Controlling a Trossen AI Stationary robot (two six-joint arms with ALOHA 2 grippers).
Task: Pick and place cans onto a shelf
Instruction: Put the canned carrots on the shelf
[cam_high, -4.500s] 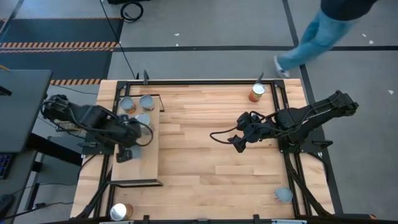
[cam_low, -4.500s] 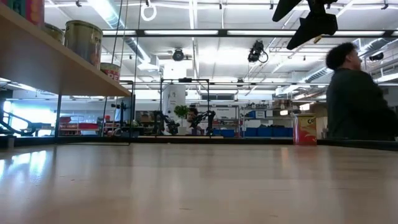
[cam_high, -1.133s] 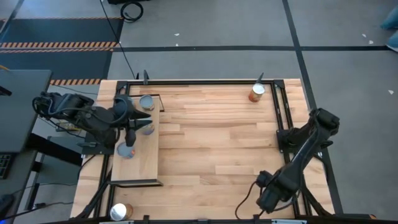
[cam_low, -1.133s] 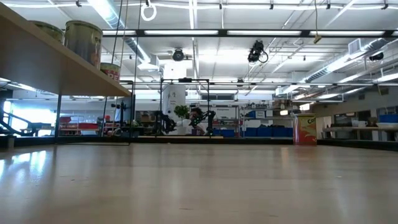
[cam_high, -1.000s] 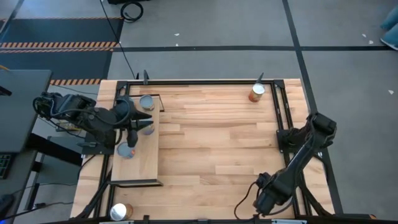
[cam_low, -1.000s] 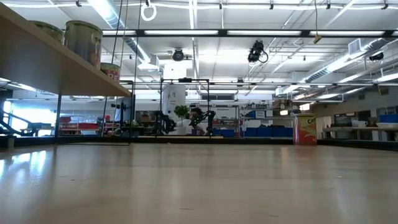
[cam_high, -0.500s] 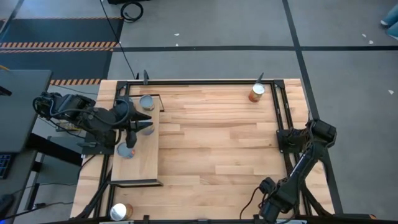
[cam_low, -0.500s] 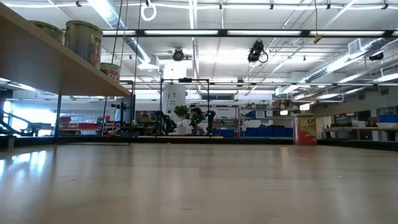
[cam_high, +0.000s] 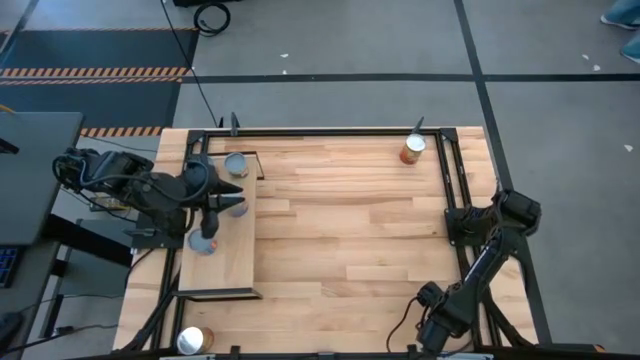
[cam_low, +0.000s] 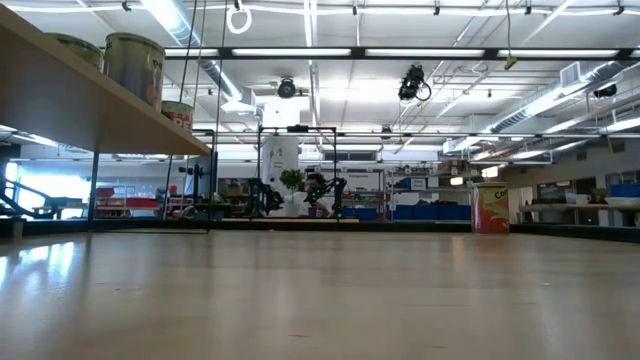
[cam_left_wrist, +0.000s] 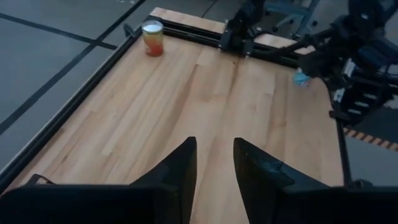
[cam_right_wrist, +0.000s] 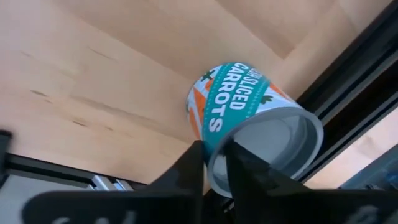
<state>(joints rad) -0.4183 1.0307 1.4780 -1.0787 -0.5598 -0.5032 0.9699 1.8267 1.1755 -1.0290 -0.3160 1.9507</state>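
Gripping a carrot can (cam_right_wrist: 252, 118) at desk's near right corner: right jaws (cam_right_wrist: 214, 163) closed on it | left jaws (cam_left_wrist: 214, 165) slightly apart, empty, above shelf (cam_high: 236, 255)

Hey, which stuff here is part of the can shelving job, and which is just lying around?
Job: carrots can; orange can; corner can; shelf with shelved cans.
Lying about: cable coil; blue crates.

The shelf (cam_high: 228, 262) lies along the table's (cam_high: 340, 240) left side, two cans (cam_high: 236, 165) on its far end and another (cam_high: 203, 243) nearer the middle (beside the left gripper (cam_high: 214, 212)). One can (cam_high: 412, 150) stands at the far right corner, one (cam_high: 194, 340) at the near left — the right gripper (cam_high: 436, 330) is at the near right.
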